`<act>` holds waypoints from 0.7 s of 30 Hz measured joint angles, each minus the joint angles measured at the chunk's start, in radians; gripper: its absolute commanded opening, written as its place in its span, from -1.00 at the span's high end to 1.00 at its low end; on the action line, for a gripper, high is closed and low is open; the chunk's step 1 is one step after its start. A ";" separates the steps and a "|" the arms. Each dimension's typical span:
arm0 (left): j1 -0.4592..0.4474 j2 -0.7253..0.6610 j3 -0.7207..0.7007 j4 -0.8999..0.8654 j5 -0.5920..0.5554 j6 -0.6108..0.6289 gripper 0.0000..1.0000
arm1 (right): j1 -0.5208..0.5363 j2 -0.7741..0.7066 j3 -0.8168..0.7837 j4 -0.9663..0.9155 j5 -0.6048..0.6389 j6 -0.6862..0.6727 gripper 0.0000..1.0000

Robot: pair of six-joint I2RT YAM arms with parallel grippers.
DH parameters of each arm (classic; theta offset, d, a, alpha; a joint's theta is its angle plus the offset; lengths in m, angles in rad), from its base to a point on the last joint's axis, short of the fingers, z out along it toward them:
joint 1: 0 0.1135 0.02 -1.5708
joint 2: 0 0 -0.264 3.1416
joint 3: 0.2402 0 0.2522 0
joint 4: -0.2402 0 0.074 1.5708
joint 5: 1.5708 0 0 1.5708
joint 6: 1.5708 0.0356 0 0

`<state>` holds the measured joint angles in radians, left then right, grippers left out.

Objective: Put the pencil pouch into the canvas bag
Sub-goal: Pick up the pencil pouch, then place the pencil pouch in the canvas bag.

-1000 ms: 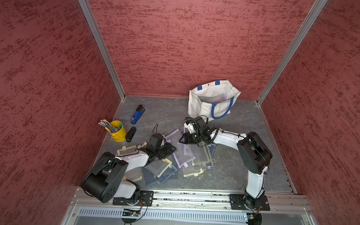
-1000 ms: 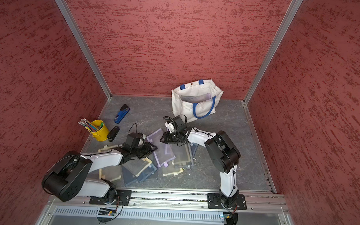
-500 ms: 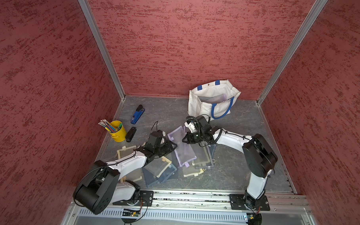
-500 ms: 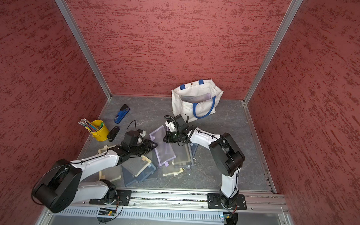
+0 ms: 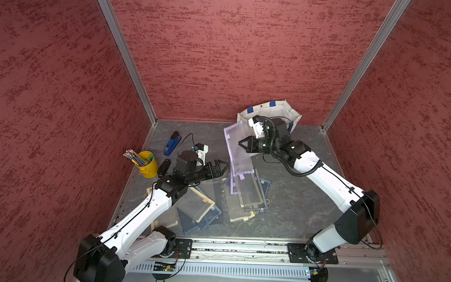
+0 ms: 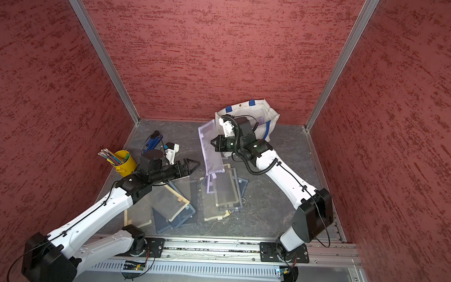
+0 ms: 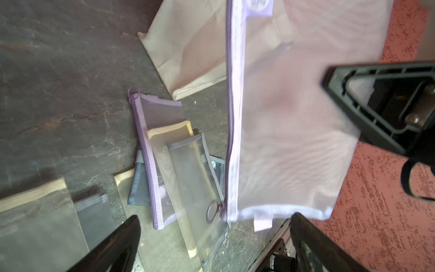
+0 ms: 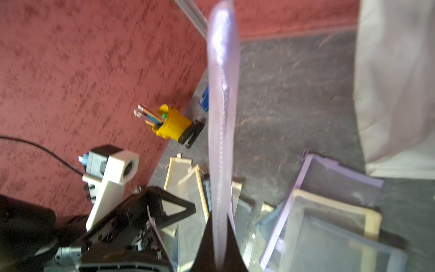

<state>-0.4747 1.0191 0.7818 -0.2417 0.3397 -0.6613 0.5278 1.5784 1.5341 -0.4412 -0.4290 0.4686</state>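
The pencil pouch (image 5: 235, 149) (image 6: 209, 151) is a lilac mesh pouch that hangs upright in the air, off the floor. My right gripper (image 5: 241, 144) (image 6: 212, 142) (image 8: 221, 235) is shut on its side edge. In the right wrist view the pouch (image 8: 222, 113) shows edge-on between the jaws. The off-white canvas bag (image 5: 274, 111) (image 6: 251, 110) (image 8: 395, 82) with blue handles stands just behind the right gripper, at the back wall. My left gripper (image 5: 224, 167) (image 6: 196, 166) (image 7: 215, 217) is open and holds nothing, just left of the pouch's (image 7: 287, 122) lower corner.
Several mesh pouches (image 5: 245, 196) (image 5: 196, 206) lie overlapped on the grey floor under and between the arms. A yellow pencil bucket (image 5: 148, 166), a black object (image 5: 164, 168) and a blue stapler (image 5: 171, 145) stand near the left wall. Red walls enclose three sides.
The right gripper shut on the lilac pouch and raised it back toward the canvas bag. The left gripper opened and let go of it.
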 measured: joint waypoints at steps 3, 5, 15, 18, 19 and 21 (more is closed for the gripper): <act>-0.035 0.028 0.063 -0.027 -0.017 0.035 -0.99 | -0.085 0.004 0.098 -0.031 0.014 0.021 1.00; -0.066 0.066 0.109 -0.032 -0.032 0.059 -0.99 | -0.151 0.023 0.174 -0.035 0.027 0.050 1.00; -0.225 0.315 0.383 -0.056 -0.134 0.192 -0.99 | -0.280 0.322 0.584 -0.037 0.110 0.187 1.00; -0.257 0.362 0.430 -0.056 -0.143 0.214 -0.99 | -0.287 0.390 0.649 -0.043 0.150 0.208 1.00; -0.264 0.374 0.440 -0.057 -0.146 0.219 -0.99 | -0.290 0.397 0.649 -0.043 0.160 0.215 1.00; -0.274 0.395 0.454 -0.057 -0.156 0.225 -0.99 | -0.298 0.410 0.649 -0.042 0.185 0.241 1.00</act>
<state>-0.7483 1.4143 1.2354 -0.2989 0.1837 -0.4358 0.2298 1.9884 2.1826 -0.4831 -0.2436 0.7097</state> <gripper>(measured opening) 0.995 0.047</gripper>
